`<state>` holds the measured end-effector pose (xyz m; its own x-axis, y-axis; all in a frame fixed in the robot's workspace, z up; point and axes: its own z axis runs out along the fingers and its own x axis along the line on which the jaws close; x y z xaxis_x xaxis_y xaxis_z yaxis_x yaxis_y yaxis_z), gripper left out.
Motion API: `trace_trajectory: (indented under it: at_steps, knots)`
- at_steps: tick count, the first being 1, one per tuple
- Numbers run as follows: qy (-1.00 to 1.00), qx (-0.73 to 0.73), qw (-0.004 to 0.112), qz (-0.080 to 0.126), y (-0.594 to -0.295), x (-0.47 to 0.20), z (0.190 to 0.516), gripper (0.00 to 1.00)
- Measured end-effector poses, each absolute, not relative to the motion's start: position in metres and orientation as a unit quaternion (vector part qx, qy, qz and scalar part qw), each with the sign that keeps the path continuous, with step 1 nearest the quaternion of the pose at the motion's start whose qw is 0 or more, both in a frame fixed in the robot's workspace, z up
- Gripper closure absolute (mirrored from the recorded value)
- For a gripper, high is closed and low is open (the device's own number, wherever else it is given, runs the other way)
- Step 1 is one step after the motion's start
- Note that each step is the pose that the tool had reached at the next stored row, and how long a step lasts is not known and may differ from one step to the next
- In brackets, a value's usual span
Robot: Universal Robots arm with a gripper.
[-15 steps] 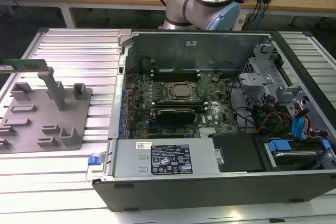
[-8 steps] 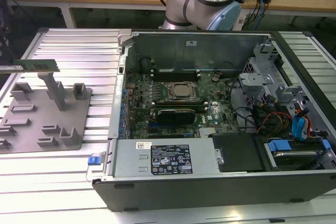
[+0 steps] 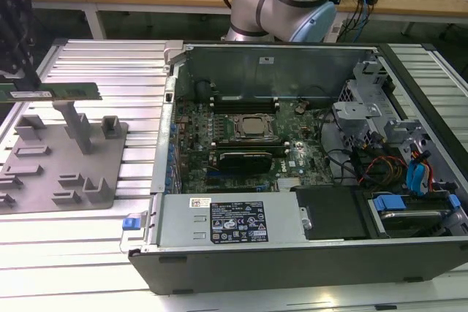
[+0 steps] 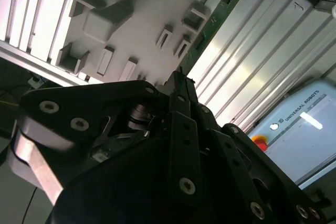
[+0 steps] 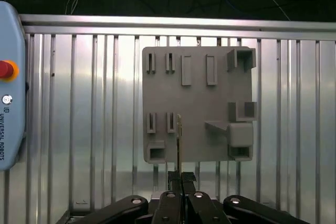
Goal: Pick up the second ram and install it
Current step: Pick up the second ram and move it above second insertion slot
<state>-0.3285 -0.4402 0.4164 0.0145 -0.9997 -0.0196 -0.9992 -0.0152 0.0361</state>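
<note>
Jaws clamped near the middle of the second ram (image 3: 66, 91), held level over grey holder tray (image 3: 110, 158) on ribbed worktop (image 3: 110, 56), exterior view's left. Open computer case (image 3: 292, 268) to its right.

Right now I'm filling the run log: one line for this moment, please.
gripper: shut on memory stick | memory stick: over grey tray

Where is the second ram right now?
In the exterior view, the second ram is at the far left, clamped on edge in the gripper over the grey holder tray, outside the open computer case.
</note>
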Motion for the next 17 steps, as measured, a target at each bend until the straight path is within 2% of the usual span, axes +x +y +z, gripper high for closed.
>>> trace_trajectory:
  at_steps: [17]
  knots:
    - [-0.702,0.712,0.006,-0.020,-0.440,-0.290,0.417,0.91]
